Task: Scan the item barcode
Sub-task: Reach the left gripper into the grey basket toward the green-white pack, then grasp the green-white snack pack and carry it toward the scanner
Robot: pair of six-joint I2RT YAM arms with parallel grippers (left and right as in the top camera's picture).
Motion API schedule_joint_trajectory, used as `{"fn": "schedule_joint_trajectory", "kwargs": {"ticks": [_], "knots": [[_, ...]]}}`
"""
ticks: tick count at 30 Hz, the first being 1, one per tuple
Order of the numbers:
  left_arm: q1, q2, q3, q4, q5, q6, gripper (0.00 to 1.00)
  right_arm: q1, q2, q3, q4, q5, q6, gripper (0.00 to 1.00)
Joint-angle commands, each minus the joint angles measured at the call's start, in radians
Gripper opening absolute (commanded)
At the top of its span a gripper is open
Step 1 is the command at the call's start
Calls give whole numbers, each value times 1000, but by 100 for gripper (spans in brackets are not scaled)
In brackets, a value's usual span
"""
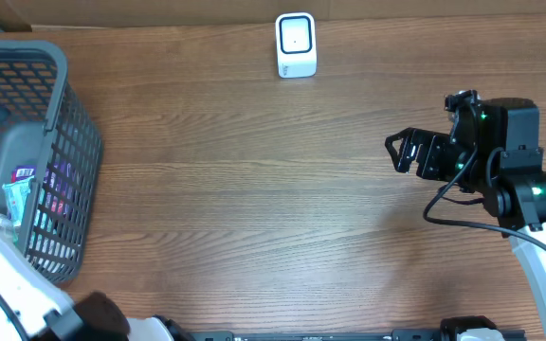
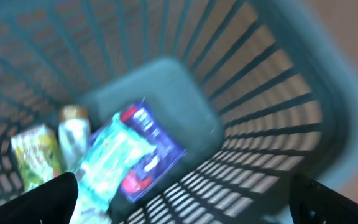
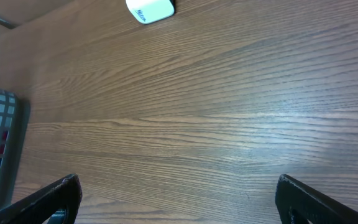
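1. Overhead view: a grey mesh basket (image 1: 76, 156) stands at the left edge of the wooden table (image 1: 254, 199). A small white scanner (image 1: 296, 44) sits upright at the far edge, near the middle, well apart from the basket.
2. The goods to be scanned all lie inside the basket, none of them on the table. The left wrist view is blurred but looks down into it. It shows a blue-purple packet (image 2: 157, 146) on the basket floor and a pale teal packet (image 2: 110, 158) lying partly over it.
3. Just left of those packets are a small bottle with a brownish cap (image 2: 73, 130) and a yellow-green packet (image 2: 33, 155). No barcode can be made out on any of them.
4. The left gripper (image 2: 191, 202) hangs over the basket's mouth with its jaws spread wide. One dark fingertip shows at each lower corner of its view, and nothing is between them or touching them.
5. The right gripper (image 1: 396, 153) is above bare wood on the right side of the table, pointing left towards the basket. Its jaws are also spread wide and hold nothing.
6. In the right wrist view the scanner lies at the top edge and a strip of the basket's wall at the left edge, both well away from the fingers.
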Motion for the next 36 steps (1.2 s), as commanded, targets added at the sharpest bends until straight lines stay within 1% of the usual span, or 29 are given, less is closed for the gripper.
{"fn": "schedule_joint_trajectory", "kwargs": {"ticks": [1,3,6,11,16,21,29,32,33,34,35,36], "knots": [[13,63,10,-54,-62,-37,100,5,2,24,6,-4,-8,100],[20,104,6,-97,-96,-68,100,5,2,24,6,-5,-19,100],[42,150,-14,-119,-99,-72,100,5,2,24,3,-3,-31,100],[87,190,-118,-96,-99,-77,100,5,2,23,2,-1,-31,100],[102,209,-278,37,-75,-36,95,5,2,23,3,-1,-31,100],[79,209,-418,167,-59,12,93,5,2,19,3,-1,-31,100],[84,209,-583,325,-74,16,97,5,2,19,2,-1,-30,100],[84,209,-609,355,-86,16,96,5,2,19,2,-1,-30,100],[84,209,-614,361,-86,16,93,5,2,19,2,-1,-30,100],[84,209,-619,369,-85,16,84,5,2,19,2,-1,-30,100],[84,209,-622,373,-84,16,68,5,2,19,2,-1,-30,100],[84,209,-623,374,-85,16,45,5,2,19,2,-1,-30,100]]}}
